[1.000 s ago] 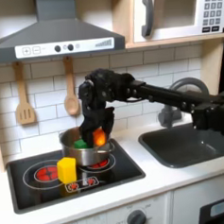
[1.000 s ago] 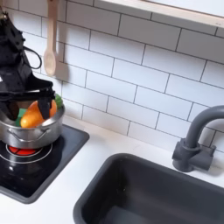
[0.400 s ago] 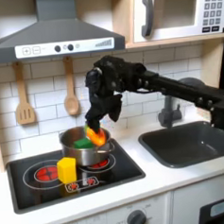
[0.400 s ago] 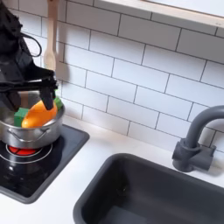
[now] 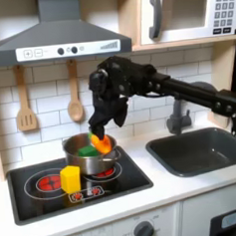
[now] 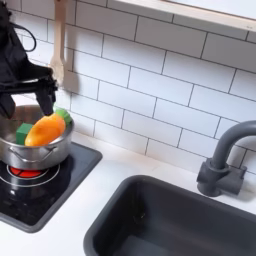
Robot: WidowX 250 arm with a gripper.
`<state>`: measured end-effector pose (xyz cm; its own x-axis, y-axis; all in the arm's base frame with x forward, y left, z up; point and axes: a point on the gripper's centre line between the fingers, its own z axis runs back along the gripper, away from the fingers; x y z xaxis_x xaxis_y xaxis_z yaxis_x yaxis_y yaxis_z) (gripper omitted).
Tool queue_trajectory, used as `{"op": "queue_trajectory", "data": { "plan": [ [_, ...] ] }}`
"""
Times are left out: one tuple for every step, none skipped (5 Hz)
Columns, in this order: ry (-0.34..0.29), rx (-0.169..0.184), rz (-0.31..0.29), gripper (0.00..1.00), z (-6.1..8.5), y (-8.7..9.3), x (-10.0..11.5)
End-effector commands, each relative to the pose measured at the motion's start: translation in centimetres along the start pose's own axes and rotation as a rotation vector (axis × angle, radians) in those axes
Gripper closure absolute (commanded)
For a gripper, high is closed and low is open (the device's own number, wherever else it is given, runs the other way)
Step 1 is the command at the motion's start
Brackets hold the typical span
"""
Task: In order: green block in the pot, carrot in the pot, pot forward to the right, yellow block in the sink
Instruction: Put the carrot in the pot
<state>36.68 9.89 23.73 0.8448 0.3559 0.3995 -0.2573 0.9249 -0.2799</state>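
Above stovetop (image 5: 50, 190), tool (image 5: 110, 119) hangs over pot (image 5: 85, 160).

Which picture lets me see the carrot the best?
The second exterior view. There the carrot looks big and clear, lying across the pot beside the green block. In the first exterior view the carrot is just a small orange spot under the gripper.

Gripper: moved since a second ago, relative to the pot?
Yes. The end effector has risen off the pot; the carrot lies propped on the rim, released.
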Motion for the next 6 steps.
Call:
{"op": "queue_trajectory", "data": {
  "plan": [
    [0.042,0.016,0.025,0.00,-1.8,0.6,0.0],
    [0.043,0.016,0.031,1.00,-2.3,0.8,0.1],
    [0.065,-0.001,0.010,1.00,-3.0,-0.2,0.1],
    [0.069,-0.005,-0.004,1.00,-3.2,-0.8,0.0],
    [0.084,-0.026,0.006,1.00,-3.9,-1.3,0.1],
    [0.087,-0.035,0.020,1.00,-4.2,-1.7,0.5]
  ]
}}
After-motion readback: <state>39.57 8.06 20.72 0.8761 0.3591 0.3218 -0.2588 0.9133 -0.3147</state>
